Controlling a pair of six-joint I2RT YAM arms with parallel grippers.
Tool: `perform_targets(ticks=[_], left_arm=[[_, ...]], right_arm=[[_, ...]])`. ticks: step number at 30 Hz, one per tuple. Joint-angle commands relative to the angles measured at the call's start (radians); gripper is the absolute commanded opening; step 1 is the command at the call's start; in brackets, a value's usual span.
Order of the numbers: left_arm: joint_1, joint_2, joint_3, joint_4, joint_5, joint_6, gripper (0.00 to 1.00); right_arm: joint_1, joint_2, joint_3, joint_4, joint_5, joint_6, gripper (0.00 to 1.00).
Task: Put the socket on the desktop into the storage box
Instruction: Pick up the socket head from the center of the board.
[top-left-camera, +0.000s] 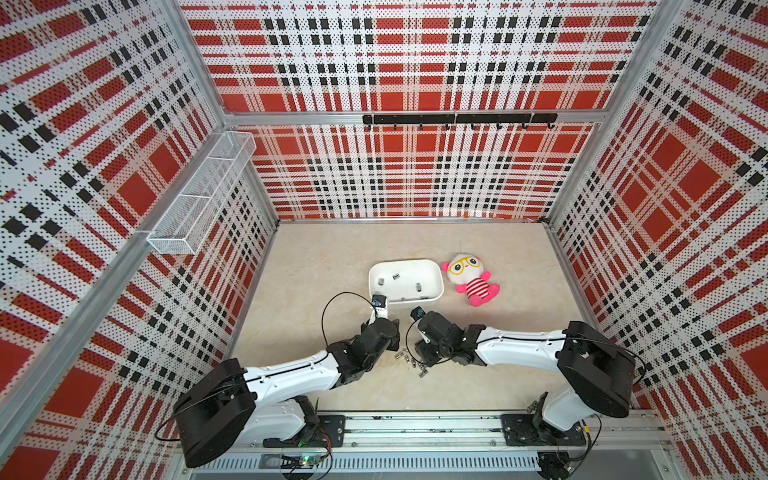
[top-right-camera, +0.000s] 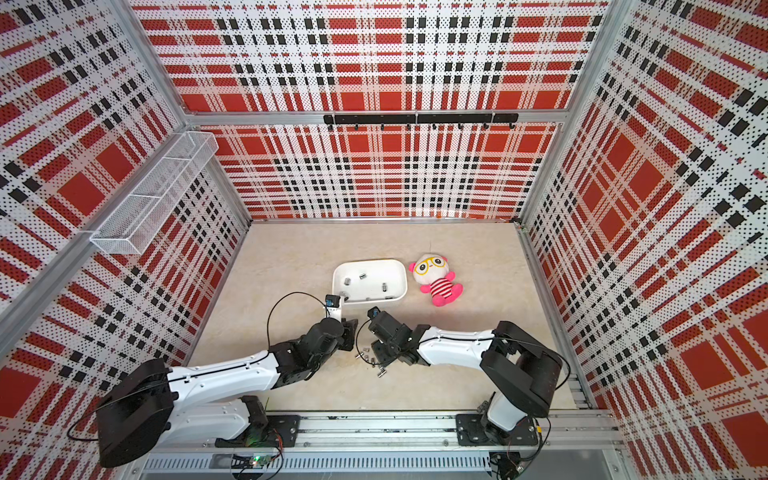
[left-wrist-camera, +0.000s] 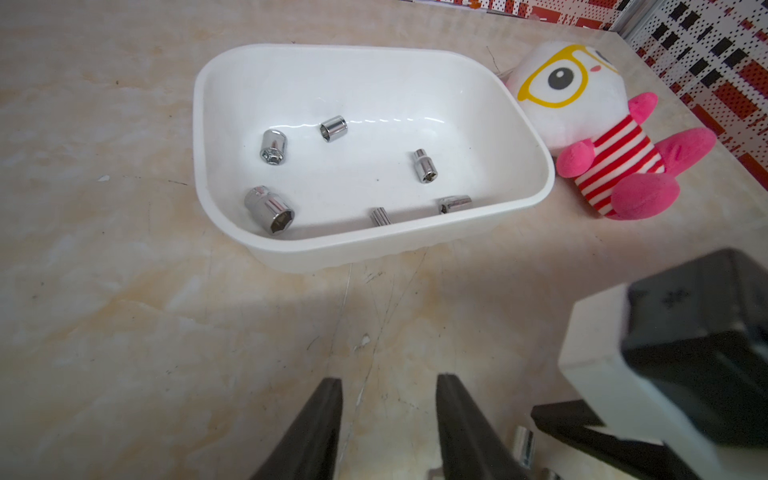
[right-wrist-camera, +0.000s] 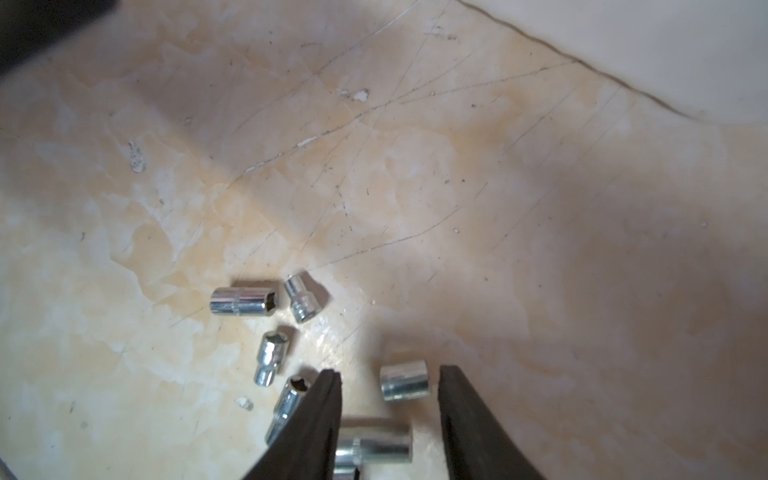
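My L gripper (left-wrist-camera: 388, 380) hangs released, empty, near the box (left-wrist-camera: 374, 257). My R gripper (right-wrist-camera: 388, 374) is spread too; a socket (right-wrist-camera: 405, 380) lies btwn its jaws, not clamped.

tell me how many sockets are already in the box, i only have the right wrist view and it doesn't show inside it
Observer: Six sockets lie in the white box, going by the left wrist view.
Operator: is the left pincer carrying one
Observer: No, the left pincer is open with nothing between its jaws, short of the box.
Operator: anything next to the box
Observer: A pink and white plush doll lies beside it, on the right arm's side.
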Motion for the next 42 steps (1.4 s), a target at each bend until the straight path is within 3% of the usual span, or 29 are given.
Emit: perform_targets(ticks=[1,9,42], left_arm=[[-0.004,0.004,0.027,-0.009,-0.019,0.012,0.43],[-0.002,0.005,0.03,-0.014,-0.023,0.01,0.43],[-0.004,-0.005,0.036,-0.031,-0.035,0.002,0.43]], right_arm=[[0.011,0.015,0.026,-0.034,0.019,-0.007,0.44],[0.011,0.009,0.023,-0.042,0.036,-0.01,0.44],[0.011,0.075,0.061,-0.067,0.053,-0.016,0.27]])
